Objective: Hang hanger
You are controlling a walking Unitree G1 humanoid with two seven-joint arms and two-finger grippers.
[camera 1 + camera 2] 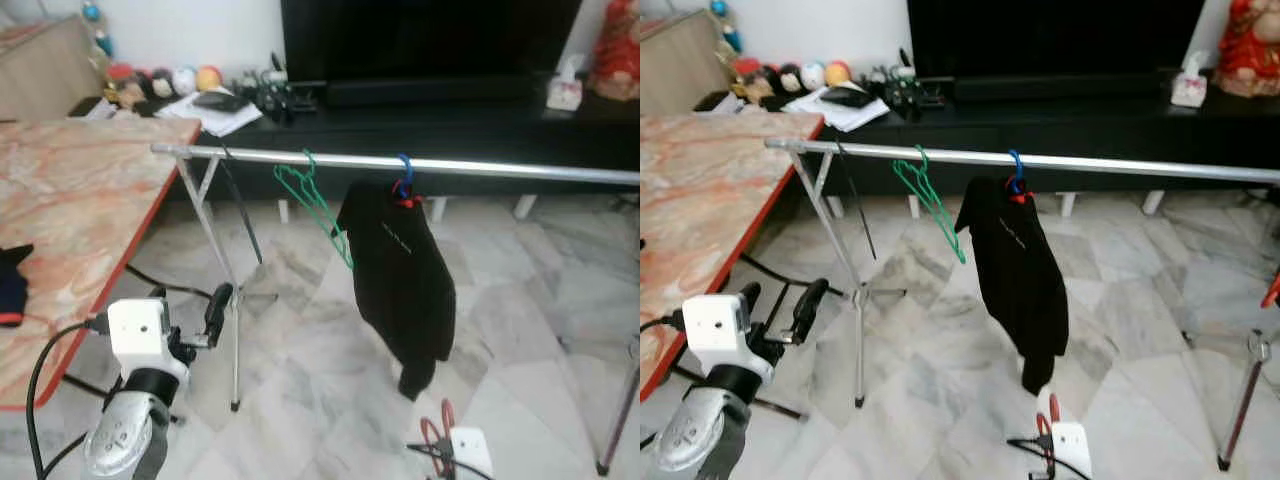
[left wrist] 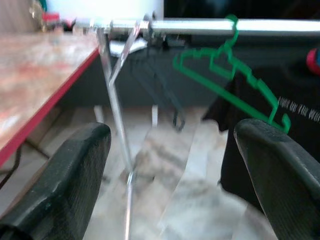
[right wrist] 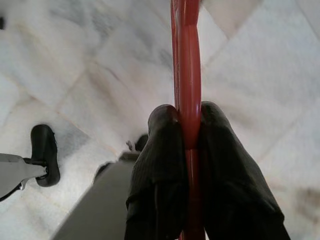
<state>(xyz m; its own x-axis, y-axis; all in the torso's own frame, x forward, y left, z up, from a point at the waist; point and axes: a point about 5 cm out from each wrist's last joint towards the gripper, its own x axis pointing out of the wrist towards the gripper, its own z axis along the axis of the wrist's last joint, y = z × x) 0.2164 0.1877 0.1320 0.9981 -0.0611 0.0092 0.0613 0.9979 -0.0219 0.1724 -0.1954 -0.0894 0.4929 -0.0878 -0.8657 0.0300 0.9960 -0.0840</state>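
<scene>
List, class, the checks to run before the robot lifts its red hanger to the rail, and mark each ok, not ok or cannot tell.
1. Right gripper shut on the red hanger: ok, fingers clamp it from both sides.
2. Left gripper free to help: ok, open and holding nothing.
3. Free space on the rail: ok, bare to the robot's right of the black garment.
4. Green hanger already on the rail: ok, hooked over it to the left of the garment.
5. Red hanger raised near the rail: not ok, it sits low near the floor.
6. Which way the red hanger's hook faces: cannot tell.
</scene>
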